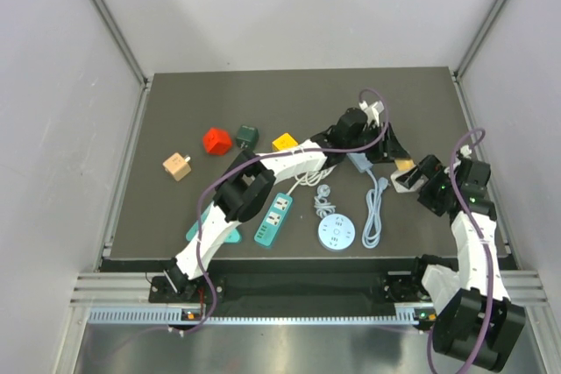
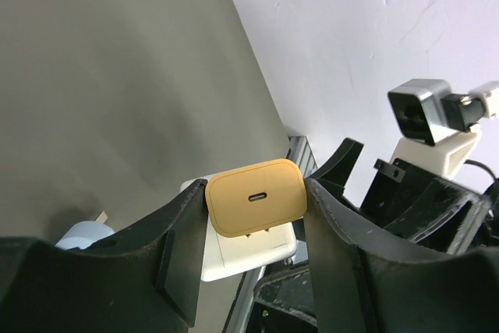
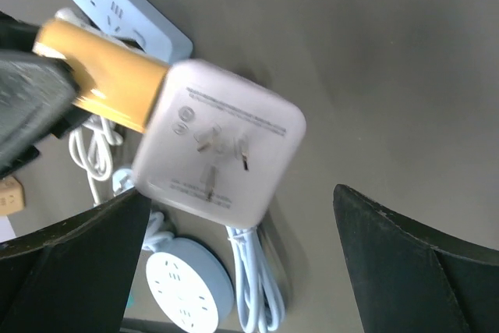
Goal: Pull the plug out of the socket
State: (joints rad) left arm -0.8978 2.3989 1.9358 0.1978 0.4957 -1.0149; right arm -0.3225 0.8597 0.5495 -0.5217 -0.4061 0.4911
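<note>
My left gripper (image 2: 255,216) is shut on the mustard-yellow plug (image 2: 255,207), one finger on each of its sides. The plug sits against the white square socket (image 2: 245,259), and a sliver of its prongs shows between them. From above, the plug (image 1: 403,165) and socket (image 1: 408,179) hang over the right side of the mat, between the left gripper (image 1: 390,153) and the right gripper (image 1: 419,185). In the right wrist view the socket (image 3: 218,142) shows its pronged back, blurred, with the plug (image 3: 105,76) at its left. My right gripper (image 3: 242,247) stands open, its fingers wide of the socket.
Below the socket lie a round blue outlet (image 3: 187,286), a coiled pale cable (image 3: 253,286) and a blue power strip (image 3: 125,5). A teal strip (image 1: 273,218) lies mid-mat. Red (image 1: 217,140), green (image 1: 247,136), yellow (image 1: 284,142) and tan (image 1: 177,165) cubes sit at the back left.
</note>
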